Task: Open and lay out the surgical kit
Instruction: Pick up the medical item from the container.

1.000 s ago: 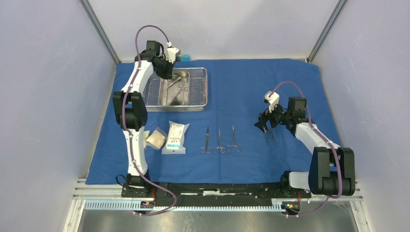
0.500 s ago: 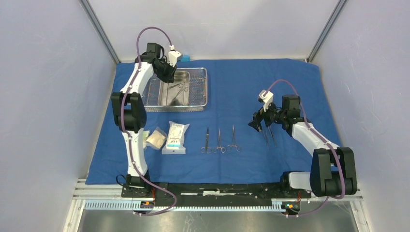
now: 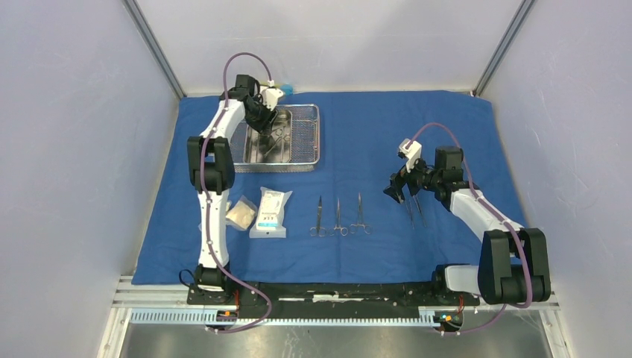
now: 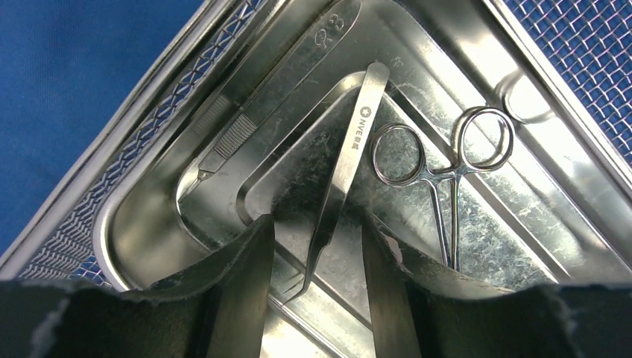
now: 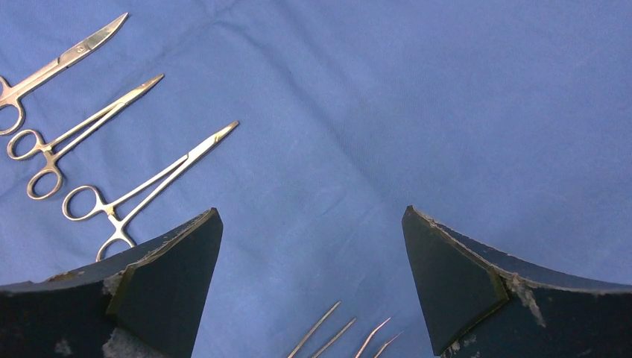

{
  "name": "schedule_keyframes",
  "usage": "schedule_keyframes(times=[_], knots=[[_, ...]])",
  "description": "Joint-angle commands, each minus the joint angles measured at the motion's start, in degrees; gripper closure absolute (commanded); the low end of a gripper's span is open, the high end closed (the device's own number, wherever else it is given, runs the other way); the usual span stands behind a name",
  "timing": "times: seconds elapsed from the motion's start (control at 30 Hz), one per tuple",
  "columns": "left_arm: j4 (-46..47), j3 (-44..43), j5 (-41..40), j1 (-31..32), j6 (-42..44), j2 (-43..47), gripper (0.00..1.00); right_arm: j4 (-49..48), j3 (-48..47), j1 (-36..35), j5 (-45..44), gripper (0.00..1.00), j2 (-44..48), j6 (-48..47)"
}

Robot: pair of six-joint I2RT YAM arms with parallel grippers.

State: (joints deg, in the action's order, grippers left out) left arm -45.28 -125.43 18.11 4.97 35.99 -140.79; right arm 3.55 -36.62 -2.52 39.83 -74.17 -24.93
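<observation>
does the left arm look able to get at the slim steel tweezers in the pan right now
Probably yes: the left fingers stand open either side of the slim steel tweezers in the shallow steel pan, and nothing lies over them.

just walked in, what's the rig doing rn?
The left gripper hangs open over the steel pan in the mesh basket, fingers either side of tweezers beside a ring-handled clamp and scalpel handle. The right gripper hovers open above the blue cloth, holding nothing. Three ring-handled instruments and packets lie on it.
</observation>
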Motion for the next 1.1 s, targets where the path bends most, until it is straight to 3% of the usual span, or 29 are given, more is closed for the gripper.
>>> schedule_keyframes(times=[0.0, 0.1, 0.3, 0.57, 0.87, 1.07], knots=[[0.09, -0.80, 1.14, 0.13, 3.17, 1.35, 0.46, -1.14, -0.09, 0.00, -0.50, 0.01, -0.09, -1.04], [0.05, -0.58, 0.71, 0.04, 3.60, 0.92, 0.49, -0.98, -0.21, 0.03, -0.55, 0.01, -0.45, -1.18], [-1.90, -1.68, 0.89, -0.64, 3.78, -0.44, 0.64, -0.88, 0.14, 0.02, -0.90, 0.01, -0.25, -1.53], [-4.47, -1.54, 3.89, -1.67, 3.34, -0.34, 0.75, -0.92, -0.09, 0.02, -0.66, 0.01, -0.60, -1.40], [-2.43, -1.84, 3.34, -1.71, 3.64, 2.06, 0.97, -0.31, -2.93, -0.47, -0.33, 0.01, -0.91, -0.52], [-1.74, -0.74, 5.23, -1.72, 3.25, 6.81, 0.98, 1.48, -8.50, -2.16, -0.34, 0.01, -1.70, -0.53]])
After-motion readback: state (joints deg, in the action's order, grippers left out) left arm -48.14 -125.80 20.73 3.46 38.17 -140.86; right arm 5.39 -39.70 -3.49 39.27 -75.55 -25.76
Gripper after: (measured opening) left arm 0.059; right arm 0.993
